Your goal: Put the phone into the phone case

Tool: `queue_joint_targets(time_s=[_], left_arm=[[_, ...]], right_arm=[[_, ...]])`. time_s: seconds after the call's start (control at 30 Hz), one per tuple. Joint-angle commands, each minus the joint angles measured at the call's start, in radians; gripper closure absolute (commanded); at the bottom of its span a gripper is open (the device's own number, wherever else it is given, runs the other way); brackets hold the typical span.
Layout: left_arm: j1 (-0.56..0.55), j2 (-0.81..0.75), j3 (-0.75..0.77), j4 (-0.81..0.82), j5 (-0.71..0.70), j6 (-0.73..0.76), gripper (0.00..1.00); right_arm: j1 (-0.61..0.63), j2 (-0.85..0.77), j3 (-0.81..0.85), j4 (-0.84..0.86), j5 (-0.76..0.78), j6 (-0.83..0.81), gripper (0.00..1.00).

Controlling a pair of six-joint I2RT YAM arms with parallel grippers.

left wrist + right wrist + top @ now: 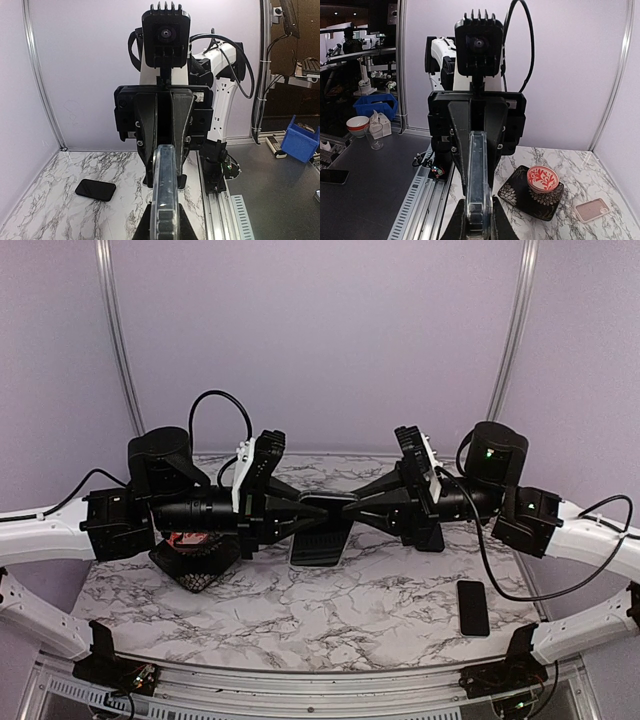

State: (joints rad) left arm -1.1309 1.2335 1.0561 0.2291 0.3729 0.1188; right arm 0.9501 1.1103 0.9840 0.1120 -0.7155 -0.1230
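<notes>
Red-patterned bowl (543,179) on a dark square plate (512,192), white marble table (300,610), blue bin (375,106) off-table.

Black rectangular glass-faced phone (473,607) (95,189): lies flat on the counter, close to the right edge, towards the near right corner. Clear plastic phone case (328,502) (165,190) (477,175): raised above mid-counter, seen edge-on in both wrist views.

Case (328,503) mid-frame, off the table (380,590), pinched at its ends by left gripper (300,508) and right gripper (355,505). Phone (473,607) flat on table, lower right, well apart. Plate (200,575) centre-left under left arm, cup (188,539) on it.
</notes>
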Motion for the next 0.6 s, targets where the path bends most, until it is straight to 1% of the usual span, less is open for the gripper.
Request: queue_joint_targets(time_s=[0.0,0.03,0.07,0.1,0.13,0.23,0.3,0.43,0.57], left_arm=[[-0.004,-0.048,0.014,0.062,-0.032,-0.027,1.0],[-0.004,-0.058,0.012,0.073,-0.054,-0.034,1.0],[-0.004,-0.066,0.012,0.08,-0.071,-0.038,1.0],[-0.004,-0.074,0.013,0.084,-0.08,-0.042,1.0],[-0.004,-0.075,0.016,0.085,-0.086,-0.049,1.0],[-0.004,-0.059,0.024,0.099,-0.074,-0.099,1.0],[-0.004,-0.04,0.032,0.113,-0.056,-0.137,1.0],[-0.004,-0.01,0.053,0.123,-0.056,-0.189,1.0],[-0.004,0.001,0.057,0.139,-0.078,-0.226,1.0]], right_arm=[[0.003,-0.018,-0.03,0.015,0.038,0.008,0.8],[0.003,-0.016,-0.048,0.018,0.048,0.013,0.67],[0.002,-0.012,-0.068,0.032,0.055,0.026,0.58],[0.003,-0.006,-0.086,0.056,0.055,0.046,0.53],[0.004,0.004,-0.1,0.085,0.05,0.071,0.51],[0.012,0.049,-0.116,0.184,0.02,0.142,0.5],[0.022,0.074,-0.107,0.193,0.008,0.141,0.5],[0.023,0.078,-0.113,0.22,-0.003,0.133,0.52],[0.023,0.06,-0.119,0.203,-0.005,0.126,0.48]])
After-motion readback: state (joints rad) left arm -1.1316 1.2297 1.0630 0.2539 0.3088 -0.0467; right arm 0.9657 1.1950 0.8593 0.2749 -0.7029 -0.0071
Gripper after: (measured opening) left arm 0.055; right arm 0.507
